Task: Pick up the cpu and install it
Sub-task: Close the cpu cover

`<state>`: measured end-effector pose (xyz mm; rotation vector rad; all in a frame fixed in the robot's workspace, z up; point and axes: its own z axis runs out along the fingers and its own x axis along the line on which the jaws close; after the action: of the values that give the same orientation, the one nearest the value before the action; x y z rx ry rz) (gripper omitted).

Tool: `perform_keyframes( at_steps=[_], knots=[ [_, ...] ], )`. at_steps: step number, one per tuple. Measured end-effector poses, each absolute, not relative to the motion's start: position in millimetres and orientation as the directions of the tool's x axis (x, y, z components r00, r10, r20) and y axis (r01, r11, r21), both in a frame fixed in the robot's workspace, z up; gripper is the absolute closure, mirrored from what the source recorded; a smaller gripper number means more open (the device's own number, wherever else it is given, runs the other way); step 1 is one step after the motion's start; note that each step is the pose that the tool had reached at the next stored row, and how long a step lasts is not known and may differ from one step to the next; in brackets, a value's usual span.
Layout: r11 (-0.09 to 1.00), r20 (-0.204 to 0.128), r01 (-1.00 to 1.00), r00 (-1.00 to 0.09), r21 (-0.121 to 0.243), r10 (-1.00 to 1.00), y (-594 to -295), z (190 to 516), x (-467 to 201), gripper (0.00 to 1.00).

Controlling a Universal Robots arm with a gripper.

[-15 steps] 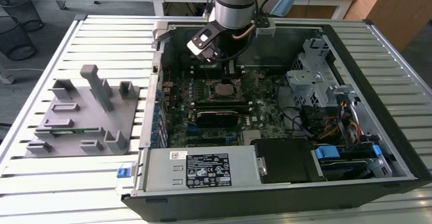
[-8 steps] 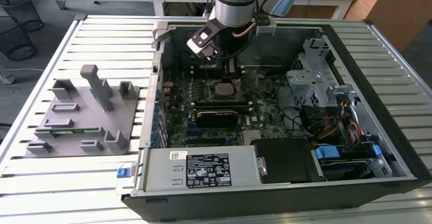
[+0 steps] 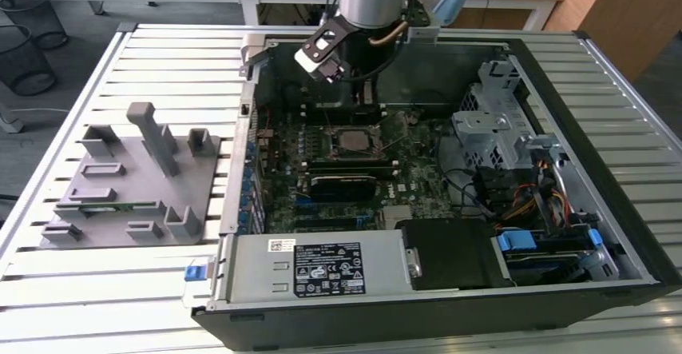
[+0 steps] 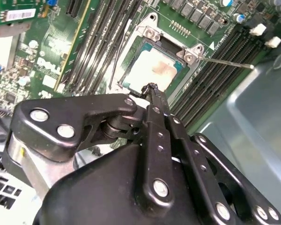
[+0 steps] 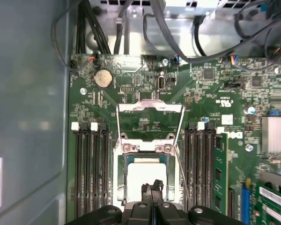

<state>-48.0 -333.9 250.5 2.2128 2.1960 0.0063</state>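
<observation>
The cpu (image 4: pixel 152 70), a flat square chip with a pale silver top, lies inside the motherboard socket (image 4: pixel 189 55). It also shows in the first wrist view (image 5: pixel 140 174) and in the exterior view (image 3: pixel 350 140). The socket's metal retention frame (image 5: pixel 150 108) stands swung open beyond the chip, and its thin lever (image 4: pixel 227 62) sticks out to one side. My gripper (image 4: pixel 152 87) hovers just above the near edge of the cpu with its black fingertips pressed together and nothing between them. The exterior view has the gripper (image 3: pixel 363 97) hanging inside the case, over the board's far part.
The open computer case (image 3: pixel 596 98) lies on a slatted white table (image 3: pixel 160 66). Memory slots (image 5: pixel 91 168) flank the socket on both sides. A grey plastic tray (image 3: pixel 128 186) with upright blocks sits at the exterior view's left. Drive cages and cables (image 3: pixel 512 170) fill the case's right side.
</observation>
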Motion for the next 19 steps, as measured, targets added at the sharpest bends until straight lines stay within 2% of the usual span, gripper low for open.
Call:
perform_keyframes(
  at_steps=[19],
  knots=[
    [0.003,-0.014,1.0,-0.003,0.019,1.0,-334.7,267.3,-34.0,0.89]
  ],
)
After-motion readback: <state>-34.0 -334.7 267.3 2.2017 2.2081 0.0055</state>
